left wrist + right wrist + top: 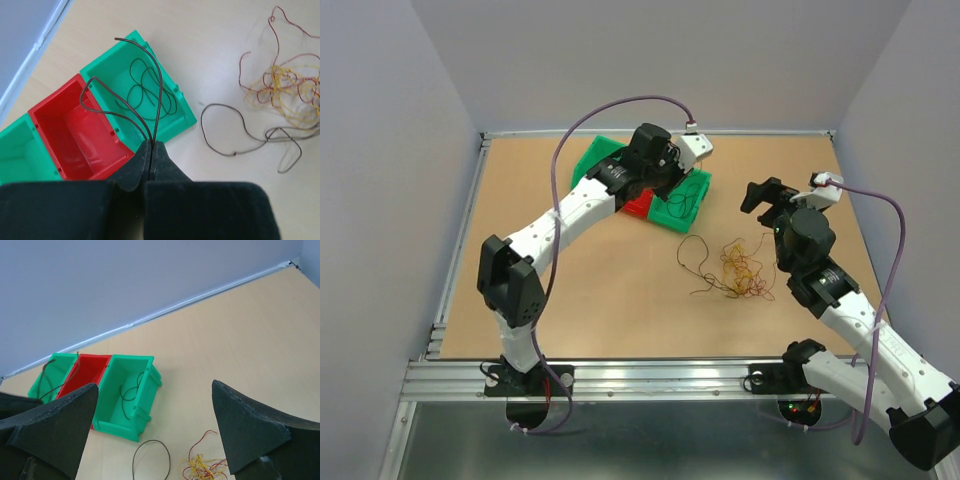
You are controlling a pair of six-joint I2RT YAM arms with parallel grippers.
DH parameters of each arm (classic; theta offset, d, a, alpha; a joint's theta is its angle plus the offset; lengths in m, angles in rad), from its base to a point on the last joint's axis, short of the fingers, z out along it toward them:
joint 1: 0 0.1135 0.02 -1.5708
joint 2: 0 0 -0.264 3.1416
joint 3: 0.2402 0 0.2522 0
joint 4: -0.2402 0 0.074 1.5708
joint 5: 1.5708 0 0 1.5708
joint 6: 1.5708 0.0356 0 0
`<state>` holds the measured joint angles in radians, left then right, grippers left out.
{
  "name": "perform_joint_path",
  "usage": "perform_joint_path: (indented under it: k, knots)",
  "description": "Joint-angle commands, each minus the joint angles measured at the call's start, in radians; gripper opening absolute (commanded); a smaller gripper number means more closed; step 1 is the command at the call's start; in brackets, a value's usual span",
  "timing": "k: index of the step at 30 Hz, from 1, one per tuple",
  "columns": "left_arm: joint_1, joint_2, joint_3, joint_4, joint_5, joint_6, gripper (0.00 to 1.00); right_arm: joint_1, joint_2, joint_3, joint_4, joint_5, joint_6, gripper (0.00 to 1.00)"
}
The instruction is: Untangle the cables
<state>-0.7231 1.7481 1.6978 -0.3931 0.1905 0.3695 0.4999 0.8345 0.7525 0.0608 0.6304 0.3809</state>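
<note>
My left gripper [151, 145] is shut on a thin dark cable strand [158, 100] that loops up from its tips, above the row of bins. In the top view the left gripper [665, 180] hovers over the red bin [638, 206] and the right green bin [695, 185]. That green bin [182, 102] holds a curled black strand [150, 90]. The remaining cables, a red and yellow clump [745, 272] [290, 95] [205, 467], lie on the table beside a loose dark strand [695, 262] [225, 130]. My right gripper [772, 200] [155, 386] hangs open and holds nothing, behind the clump.
Three bins stand in a row at the back: green [20, 155], red [75, 130], green. The table [580, 290] has raised edges, and grey walls close it in on three sides. The left arm's purple cable [610, 105] arcs over the bins.
</note>
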Motion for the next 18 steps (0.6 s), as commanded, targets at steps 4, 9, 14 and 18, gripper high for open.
perform_joint_path:
  k: [4,9,14,18]
  knots:
    - [0.070,0.174,0.118,0.094,0.015,-0.167,0.00,0.005,-0.034,-0.021,0.045,0.022,-0.010,1.00]
    - [0.120,0.226,0.080,0.270,0.079,-0.267,0.00,0.005,-0.052,-0.028,0.043,0.029,-0.013,1.00]
    - [0.123,0.327,0.094,0.342,0.111,-0.294,0.00,0.005,-0.052,-0.025,0.043,0.034,-0.013,1.00]
    - [0.123,0.445,0.135,0.344,0.164,-0.319,0.00,0.005,-0.041,-0.024,0.043,0.031,-0.007,1.00]
